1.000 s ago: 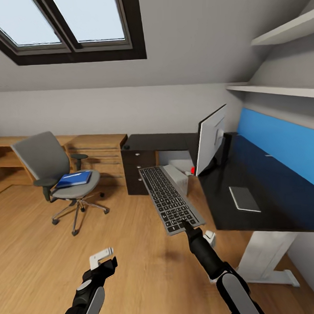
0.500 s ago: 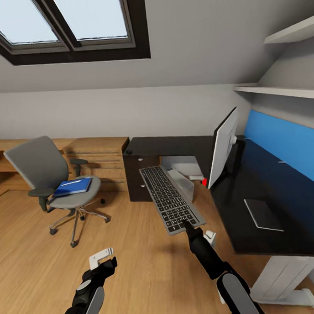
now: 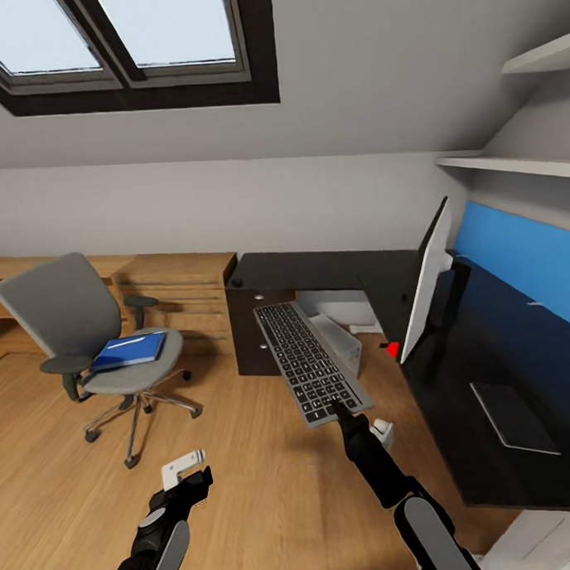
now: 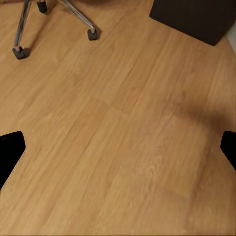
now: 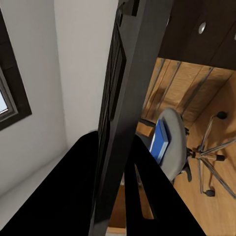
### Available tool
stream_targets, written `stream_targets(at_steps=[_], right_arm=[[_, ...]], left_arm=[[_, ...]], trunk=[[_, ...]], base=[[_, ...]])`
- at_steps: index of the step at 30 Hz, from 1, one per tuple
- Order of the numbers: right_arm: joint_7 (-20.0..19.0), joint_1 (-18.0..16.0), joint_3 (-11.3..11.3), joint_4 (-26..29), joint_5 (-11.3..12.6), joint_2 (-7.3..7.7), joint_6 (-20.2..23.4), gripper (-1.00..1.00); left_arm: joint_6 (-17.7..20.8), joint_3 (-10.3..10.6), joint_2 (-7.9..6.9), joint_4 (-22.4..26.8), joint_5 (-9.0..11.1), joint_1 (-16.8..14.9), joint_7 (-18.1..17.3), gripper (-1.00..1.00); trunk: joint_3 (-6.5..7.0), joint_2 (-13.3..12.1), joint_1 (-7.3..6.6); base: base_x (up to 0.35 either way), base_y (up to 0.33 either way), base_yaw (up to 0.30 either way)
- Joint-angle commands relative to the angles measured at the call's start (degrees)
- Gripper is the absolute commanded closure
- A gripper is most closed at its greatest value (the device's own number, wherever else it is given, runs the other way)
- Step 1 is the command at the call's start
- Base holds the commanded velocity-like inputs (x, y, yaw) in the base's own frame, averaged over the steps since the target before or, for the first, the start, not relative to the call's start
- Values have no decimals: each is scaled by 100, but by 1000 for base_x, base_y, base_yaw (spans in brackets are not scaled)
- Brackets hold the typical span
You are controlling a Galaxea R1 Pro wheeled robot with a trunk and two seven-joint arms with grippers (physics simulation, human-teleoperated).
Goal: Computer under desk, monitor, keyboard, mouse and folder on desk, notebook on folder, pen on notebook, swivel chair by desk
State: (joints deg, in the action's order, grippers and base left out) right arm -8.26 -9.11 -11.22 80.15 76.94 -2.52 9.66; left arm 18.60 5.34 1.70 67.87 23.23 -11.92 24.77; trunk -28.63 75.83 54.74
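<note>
- the right gripper is mostly hidden under the near end of the keyboard, which it clamps and holds in the air over the wood floor, short of the worktop.
- the right wrist view shows the keyboard edge-on as a dark slab between black fingers, too close to make out keys.
- the left gripper hangs low over the floor, holding nothing; in the left wrist view its two dark fingertips sit wide apart at the frame edges.
- the monitor stands on the worktop, thin and seen nearly edge-on, a red dot at its lower corner; its stand is hard to see.
- a flat grey rectangle, the notebook, lies on the glossy black top, fully in view.
- the pale boxy computer sits under the worktop, half hidden by the keyboard.
- the blue folder lies on the grey swivel chair, well apart from the worktop.
- since the earlier frame the whole view has swung left, so the monitor and notebook sit further right in frame; the arms look unchanged.
</note>
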Motion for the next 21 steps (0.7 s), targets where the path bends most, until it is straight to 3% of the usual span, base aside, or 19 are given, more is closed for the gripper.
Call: stream_targets(at_steps=[1,14,21], right_arm=[[-26,-3,6,-2,67,-2,27,100],[-26,-3,7,-5,67,-2,24,100],[-26,-3,10,-8,67,-2,18,100]], left_arm=[[12,11,-3,7,50,-3,44,-100],[12,11,-3,7,49,-3,42,-100],[12,11,-6,7,50,-3,41,-100]], trunk=[[-6,3,3],[-6,3,3],[120,-278,-150]], base=[[320,184,0],[320,163,0],[320,129,0]])
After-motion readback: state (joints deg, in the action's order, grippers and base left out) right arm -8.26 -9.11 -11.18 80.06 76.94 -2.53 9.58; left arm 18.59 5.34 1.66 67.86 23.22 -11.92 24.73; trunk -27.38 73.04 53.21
